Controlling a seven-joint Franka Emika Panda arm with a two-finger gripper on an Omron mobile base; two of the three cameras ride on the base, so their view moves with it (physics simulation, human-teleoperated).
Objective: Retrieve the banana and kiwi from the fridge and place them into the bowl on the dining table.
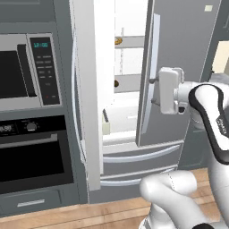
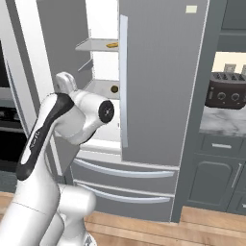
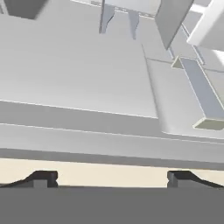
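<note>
The grey steel fridge (image 1: 179, 53) (image 2: 158, 72) stands with its left door swung open onto a white interior. On an upper shelf lies the yellow banana (image 1: 118, 41) (image 2: 112, 45). The small brown kiwi (image 1: 116, 83) (image 2: 114, 89) sits one shelf lower. My gripper (image 1: 153, 91) hovers at the edge of the closed right door, about level with the kiwi and to its right, pointing into the opening. In the hand view the gripper (image 3: 111, 178) is open, its fingertips (image 3: 41, 178) wide apart with nothing between them, facing white shelves and a bin. The bowl and dining table are out of view.
The open left door (image 1: 85, 89) juts out beside a dark microwave (image 1: 22, 71) and wall oven (image 1: 31, 152). Two fridge drawers (image 1: 143, 156) lie below the opening. The small pale end of a bin shows low in the opening. A toaster (image 2: 226, 91) sits on the right counter.
</note>
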